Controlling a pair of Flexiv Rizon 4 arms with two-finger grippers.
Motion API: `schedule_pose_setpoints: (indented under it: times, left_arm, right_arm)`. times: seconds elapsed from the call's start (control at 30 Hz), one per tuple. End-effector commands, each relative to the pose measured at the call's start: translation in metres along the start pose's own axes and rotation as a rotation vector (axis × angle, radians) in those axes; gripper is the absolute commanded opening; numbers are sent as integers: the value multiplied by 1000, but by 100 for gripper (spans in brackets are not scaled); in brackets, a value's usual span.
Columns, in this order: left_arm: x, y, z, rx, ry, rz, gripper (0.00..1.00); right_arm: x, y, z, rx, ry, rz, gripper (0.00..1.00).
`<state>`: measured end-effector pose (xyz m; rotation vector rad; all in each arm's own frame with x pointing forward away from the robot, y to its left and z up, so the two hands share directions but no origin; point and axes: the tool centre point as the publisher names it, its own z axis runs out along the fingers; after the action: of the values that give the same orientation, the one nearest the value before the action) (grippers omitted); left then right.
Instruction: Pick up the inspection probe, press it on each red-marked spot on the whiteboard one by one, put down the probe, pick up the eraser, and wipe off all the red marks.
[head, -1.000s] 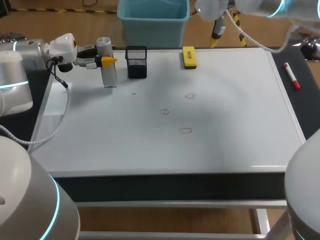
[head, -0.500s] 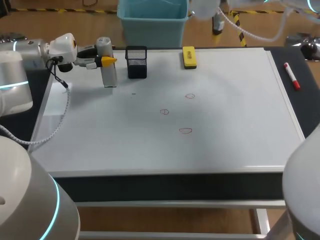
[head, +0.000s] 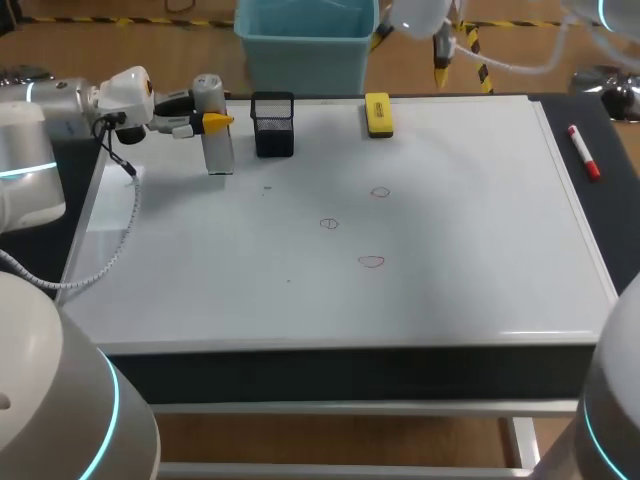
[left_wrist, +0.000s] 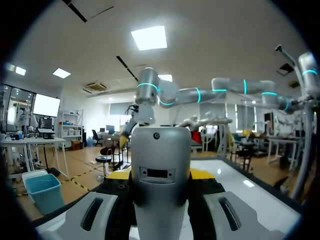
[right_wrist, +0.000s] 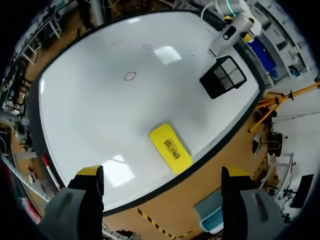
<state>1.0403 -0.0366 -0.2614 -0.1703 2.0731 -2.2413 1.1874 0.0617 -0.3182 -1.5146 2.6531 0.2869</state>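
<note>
Partly hidden, the probe (head: 213, 128) stands upright near the tabletop's far left corner, clamped in the left jaws. One yellow tip crosses its front in the head view. From the left wrist the probe (left_wrist: 160, 175) fills the gap between the tips and covers all but slivers of them. Whether its foot touches the whiteboard (head: 450, 290) or hangs just over it I cannot tell. It is a grey, blocky shaft with a rounded cap, and the face toward the wrist carries a small dark dot and a rectangular slot.

The right arm (head: 430, 20) is cut off in the head view, out past the tabletop's far edge. The right jaws stand wide apart with nothing between them.

A black mesh cup (head: 273, 124) sits just beside the probe at the far edge. The head view does not show its inside. The right wrist view looks down into the cup (right_wrist: 223, 76) and shows only its mesh sides.

The yellow eraser (head: 378, 113) lies flat on the whiteboard at the far edge, near the middle. Three small red marks (head: 371, 262) sit near the tabletop's middle, well apart from the probe. They are thin and faint, and from the right wrist only one (right_wrist: 130, 76) is plain. A red marker (head: 584, 151) lies on the dark strip by the right edge, off the whiteboard.
</note>
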Motion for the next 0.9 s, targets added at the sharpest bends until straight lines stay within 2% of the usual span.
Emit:
schedule_pose_setpoints:
  times: [0.03,0.47,0.63,0.7,0.8,0.9]
  left_arm:
    - [0,0,0,2,0,2,0]
    - [0,0,0,2,0,2,0]
    - [0,0,0,2,0,2,0]
    - [0,0,0,2,0,2,0]
    - [0,0,0,2,0,2,0]
    - [0,0,0,2,0,2,0]
  right_arm:
    - [-1,0,2,-7,15,-85,100]
    - [-2,7,27,53,76,-321,100]
    - [1,10,36,63,64,-367,100]
    - [2,12,39,41,38,-397,100]
    - [2,14,44,50,44,-420,100]
    - [0,15,50,59,91,-415,100]
